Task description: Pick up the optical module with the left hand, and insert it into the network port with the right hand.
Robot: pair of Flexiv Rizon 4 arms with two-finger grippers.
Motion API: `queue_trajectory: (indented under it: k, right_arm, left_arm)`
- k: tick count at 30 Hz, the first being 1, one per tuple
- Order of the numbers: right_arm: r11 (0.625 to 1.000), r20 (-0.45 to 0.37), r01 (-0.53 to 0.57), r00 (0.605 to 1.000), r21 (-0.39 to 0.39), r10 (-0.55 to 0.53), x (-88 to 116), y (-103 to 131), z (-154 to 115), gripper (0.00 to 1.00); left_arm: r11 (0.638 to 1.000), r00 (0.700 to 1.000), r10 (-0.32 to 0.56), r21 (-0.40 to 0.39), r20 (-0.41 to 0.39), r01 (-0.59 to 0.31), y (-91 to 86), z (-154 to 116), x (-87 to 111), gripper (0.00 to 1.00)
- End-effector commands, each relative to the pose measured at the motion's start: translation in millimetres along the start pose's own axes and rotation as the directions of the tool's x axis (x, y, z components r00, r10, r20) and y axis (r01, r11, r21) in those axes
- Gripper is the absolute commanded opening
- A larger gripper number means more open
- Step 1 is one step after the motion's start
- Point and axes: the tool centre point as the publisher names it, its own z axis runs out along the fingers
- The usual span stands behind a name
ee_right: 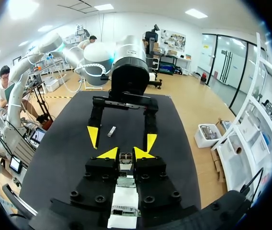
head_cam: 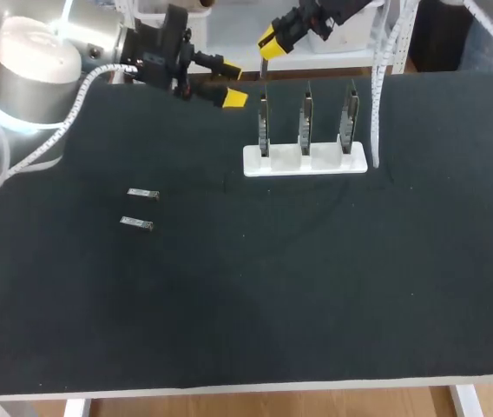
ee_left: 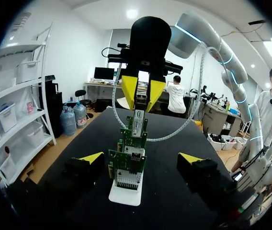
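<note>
Left pincer [head_cam: 232,82] spread near table [head_cam: 316,304] edge

A wide desk [head_cam: 316,295] lies before me, its whole top covered in a flat matte black sheet. A narrow pale edge [head_cam: 229,387] runs along its near side, and white legs [head_cam: 465,401] show beneath its two near corners.
</note>
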Motion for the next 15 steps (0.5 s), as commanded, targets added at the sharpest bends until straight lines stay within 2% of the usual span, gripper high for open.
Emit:
queue_trajectory:
  k: [1, 7, 15]
  right_arm:
    - [0.954, 0.0, -0.002, 1.0, -0.301, 0.002, -0.9, -7.8, -0.1, 0.0]
    - [0.953, -0.001, -0.002, 1.0, -0.304, 0.002, -0.5, -7.2, 0.5, 0.0]
    - [0.952, -0.004, 0.0, 1.0, -0.306, -0.001, -0.8, -6.9, 0.4, 0.0]
  left_arm:
    - [1.0, 0.999, 0.001, -0.018, -0.042, -0.002, -7.6, -5.1, 2.7, 1.0]
    - [0.999, 0.989, 0.023, -0.019, -0.147, -0.026, -8.2, -5.3, 6.8, 1.0]
    - [1.0, 0.989, 0.003, -0.027, -0.148, -0.007, -4.0, -8.3, 12.2, 1.0]
